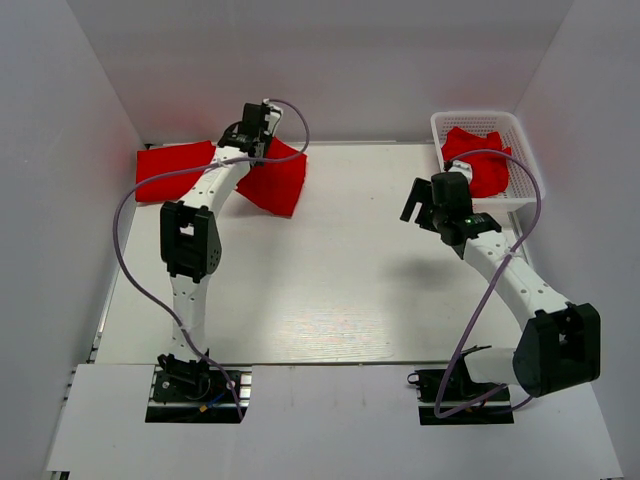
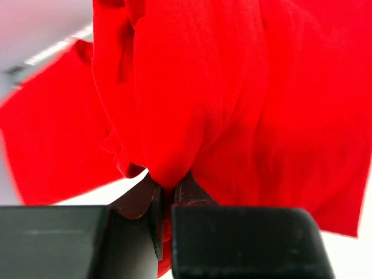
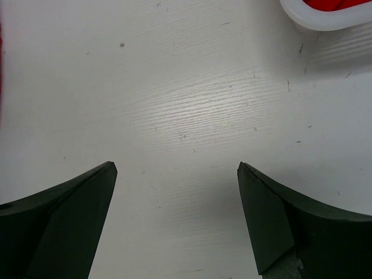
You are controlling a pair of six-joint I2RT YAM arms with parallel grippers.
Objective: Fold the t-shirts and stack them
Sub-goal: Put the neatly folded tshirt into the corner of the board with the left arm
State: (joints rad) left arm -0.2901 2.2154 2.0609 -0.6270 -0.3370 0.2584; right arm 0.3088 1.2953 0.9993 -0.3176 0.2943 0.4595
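Standing at the near edge, I am looking past the two arm bases at 6 o'clock onto the white table (image 1: 330,300), whose wide middle is offering open room for moving (only faint specks are showing on it).

Toward 3 o'clock the right gripper (image 1: 420,207) is hanging over bare tabletop, its jaws spread wide and grasping nothing. The wrist view is catching a corner of the white basket (image 3: 317,23) just beyond it.

Farther off, at 10 to 11 o'clock, the left gripper (image 2: 170,189) is clenching a fold of the red t-shirt (image 1: 180,165), the cloth bunching out between its fingers (image 2: 195,195). The shirt is hanging from the gripper, while a separate, folded one is lying along the back wall (image 1: 340,70), one end reaching almost to the left wall (image 1: 60,200).

At 2 o'clock the basket is sitting against the far right corner, with another red t-shirt (image 1: 482,165) crumpled inside.
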